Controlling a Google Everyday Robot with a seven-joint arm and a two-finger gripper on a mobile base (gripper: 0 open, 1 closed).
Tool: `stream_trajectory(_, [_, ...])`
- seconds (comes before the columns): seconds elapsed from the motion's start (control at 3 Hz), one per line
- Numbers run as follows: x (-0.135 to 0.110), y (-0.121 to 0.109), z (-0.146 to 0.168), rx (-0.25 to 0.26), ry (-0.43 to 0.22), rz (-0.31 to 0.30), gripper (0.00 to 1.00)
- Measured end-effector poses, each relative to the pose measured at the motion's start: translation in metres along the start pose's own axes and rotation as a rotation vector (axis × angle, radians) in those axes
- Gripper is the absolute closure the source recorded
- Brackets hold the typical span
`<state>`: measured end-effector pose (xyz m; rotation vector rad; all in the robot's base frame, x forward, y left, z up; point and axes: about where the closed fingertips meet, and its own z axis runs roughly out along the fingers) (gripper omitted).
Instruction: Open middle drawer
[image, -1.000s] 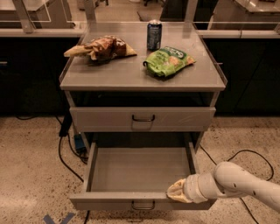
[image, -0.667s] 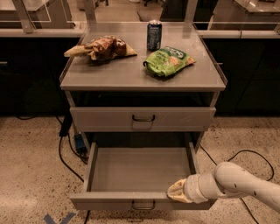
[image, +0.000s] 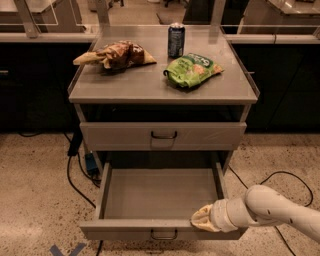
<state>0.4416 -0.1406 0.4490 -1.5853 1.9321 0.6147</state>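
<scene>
Nearest, the gripper sits at the right end of the middle drawer's front rim, touching its top edge. Whether it is spread or closed cannot be told from here. The pale arm runs off to the near right. The middle drawer stands pulled well out toward the near side, its small dark handle at the centre of the front. Inside it shows only its bare grey floor.

Behind and above it, the upper drawer is shut flush with the cabinet, so its inside is hidden. On the cabinet top lie a green snack bag at the right and a brown snack bag at the far left. A dark can stands upright just beyond the green bag.

Against the earlier frame, the gripper's jaws aside, nothing has visibly shifted: the drawer is out as far as it was, and the gripper is at the same spot on the rim.
</scene>
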Motion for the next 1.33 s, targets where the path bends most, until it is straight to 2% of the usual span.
stream_trajectory(0.33, [-0.004,0.000,-0.002,0.001,-0.001,-0.009,0.20])
stream_trajectory(0.67, [-0.035,-0.003,-0.024,0.016,-0.007,-0.085,0.00])
stream_trajectory(1.0, [-0.062,-0.004,-0.047,0.046,0.001,-0.147,0.00])
stream_trajectory(1.33, [-0.062,-0.004,-0.047,0.046,0.001,-0.147,0.00])
